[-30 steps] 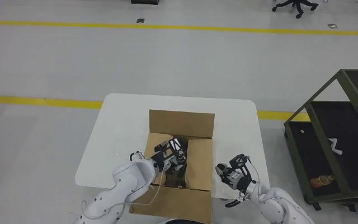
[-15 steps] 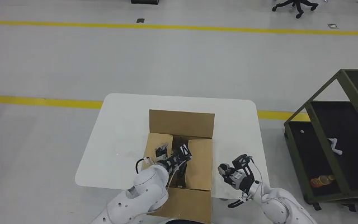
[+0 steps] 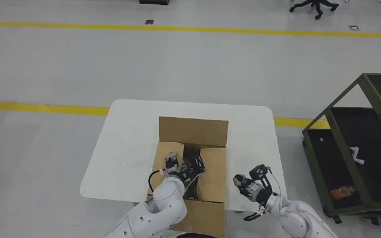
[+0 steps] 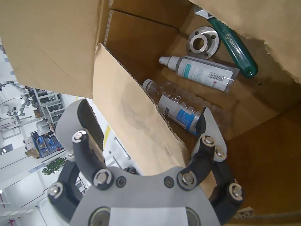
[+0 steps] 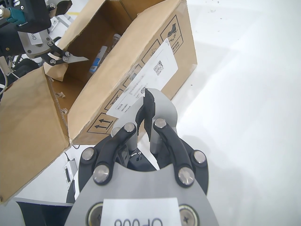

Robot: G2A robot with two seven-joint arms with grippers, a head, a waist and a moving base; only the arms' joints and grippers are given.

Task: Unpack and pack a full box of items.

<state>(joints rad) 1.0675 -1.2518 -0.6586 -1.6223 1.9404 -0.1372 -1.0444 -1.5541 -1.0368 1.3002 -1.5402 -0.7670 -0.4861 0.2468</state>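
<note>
while the box (image 3: 193,130) stood open on the white table (image 3: 128,149), the left gripper (image 4: 144,109) hung at its rim with its fingers wide apart, clamped on nothing. one finger (image 4: 208,123) was inside the box and the other (image 4: 85,116) outside it, so the pair straddled a short side flap (image 4: 131,123) that stood between them.

on the box floor lay four things. a clear water bottle (image 4: 175,109) lay on its side along the foot of that flap, its labelled end just under the inner fingertip; whether the finger touched it could not be told. past it lay a spray bottle (image 4: 200,71), also on its side and roughly parallel to the first. beyond that sat a steel flange (image 4: 203,42), flat on the floor and touching or nearly touching the spray bottle. a green-handled wrench (image 4: 235,48) lay beside the flange, its head partly hidden under a flap.

the right gripper (image 5: 145,104) hovered outside the box, near the wall that bore a white label (image 5: 150,78), with its fingers pressed together and nothing between them. from above it was over the table's near corner, well apart from the left gripper and from everything inside the box.
</note>
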